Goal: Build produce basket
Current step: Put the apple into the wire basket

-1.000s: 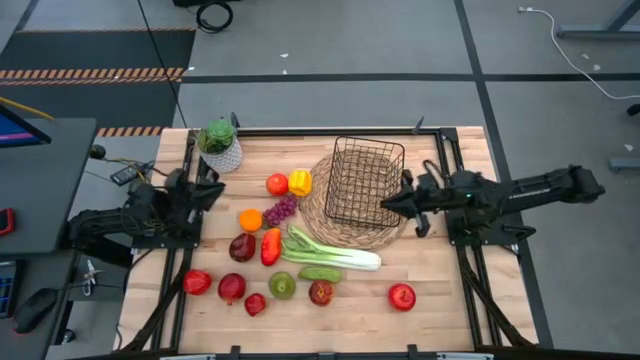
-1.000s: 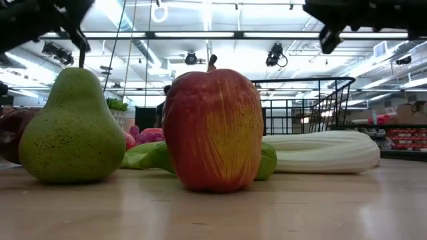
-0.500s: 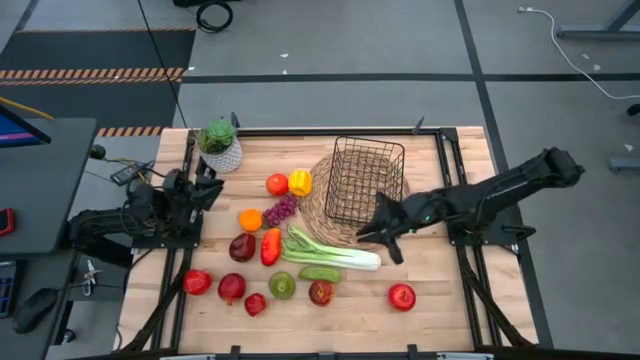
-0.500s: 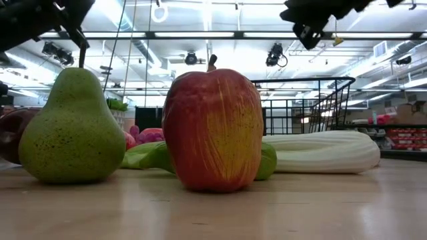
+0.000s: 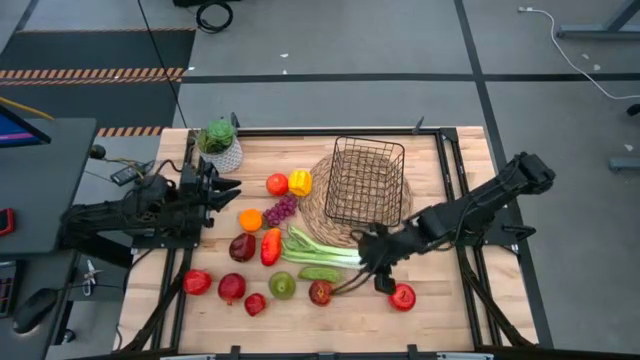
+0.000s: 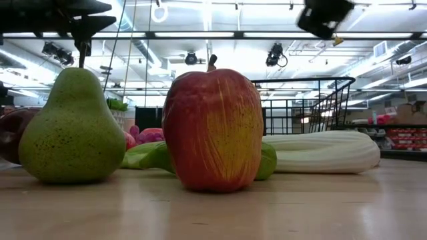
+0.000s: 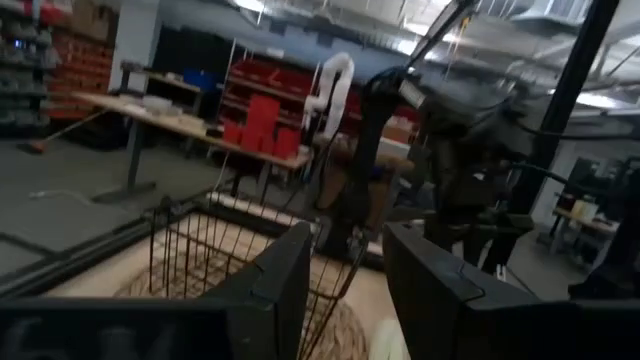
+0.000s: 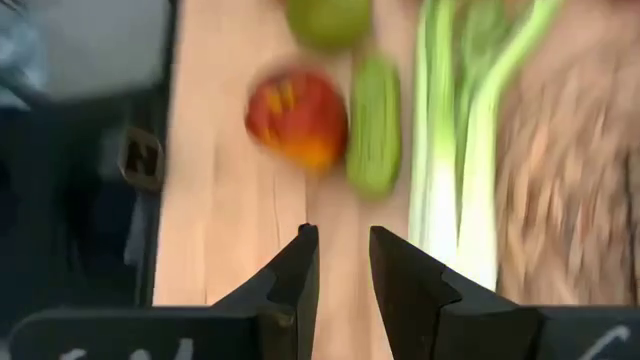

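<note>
High view: wooden surface point(image 5: 440, 310) crossed by both dark arms. Largest piece on it, round woven mat point(image 5: 318, 212), carrying black wire basket point(image 5: 365, 182), upright and well beyond the right hand point(image 5: 372, 265) toward the far edge. Right hand well above the front middle, fingers point(image 8: 300, 275) slightly apart, clamped on nothing. Long pale leek point(image 5: 330, 250) just beside that hand, between hand and mat; green cucumber point(image 5: 320, 273) just beside the leek on the near side. Red-and-yellow apple point(image 5: 321, 292) near the hand on the left, red apple point(image 5: 402, 296) just beside the hand on the opposite side. Green pear point(image 5: 282, 285) a little farther off past the cucumber. Left hand point(image 5: 228, 188) at the left edge, fingers point(image 7: 270, 290) apart, empty, facing the basket; orange point(image 5: 250, 219) and purple grapes point(image 5: 280, 210) nearby.
</note>
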`<state>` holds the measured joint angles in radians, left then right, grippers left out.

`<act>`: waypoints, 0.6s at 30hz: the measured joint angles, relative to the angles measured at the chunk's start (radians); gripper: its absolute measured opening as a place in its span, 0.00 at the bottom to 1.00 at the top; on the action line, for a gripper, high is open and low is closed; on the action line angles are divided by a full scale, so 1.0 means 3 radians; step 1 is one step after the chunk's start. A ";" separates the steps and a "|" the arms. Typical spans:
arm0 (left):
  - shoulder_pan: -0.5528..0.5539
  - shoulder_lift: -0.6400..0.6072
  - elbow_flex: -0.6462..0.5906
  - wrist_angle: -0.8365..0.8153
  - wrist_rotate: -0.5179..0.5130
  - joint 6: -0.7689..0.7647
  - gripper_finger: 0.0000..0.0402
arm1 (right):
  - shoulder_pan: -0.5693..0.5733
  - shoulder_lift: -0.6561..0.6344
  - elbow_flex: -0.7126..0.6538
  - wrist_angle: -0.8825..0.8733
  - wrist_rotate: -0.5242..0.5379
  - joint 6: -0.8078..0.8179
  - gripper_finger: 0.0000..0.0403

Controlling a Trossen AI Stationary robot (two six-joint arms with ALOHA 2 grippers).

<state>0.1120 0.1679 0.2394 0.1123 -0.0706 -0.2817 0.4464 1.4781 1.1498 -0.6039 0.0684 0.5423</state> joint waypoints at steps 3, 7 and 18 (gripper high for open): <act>0.0000 0.0140 0.0013 0.0077 0.0000 -0.0001 0.36 | 0.0153 0.0182 0.0202 -0.0533 -0.0065 0.0331 0.25; 0.0000 0.0274 0.0013 0.0281 -0.0001 0.0021 0.36 | 0.0329 0.0307 0.0246 -0.0977 -0.0236 0.0741 0.25; 0.0011 0.0421 0.0014 0.1007 -0.0050 0.0394 0.36 | 0.0457 0.0369 0.0296 -0.0704 -0.0131 0.0920 0.31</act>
<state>0.1154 0.2943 0.2436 0.4144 -0.0855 -0.1634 0.5835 1.5887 1.2386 -0.8152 0.0291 0.8182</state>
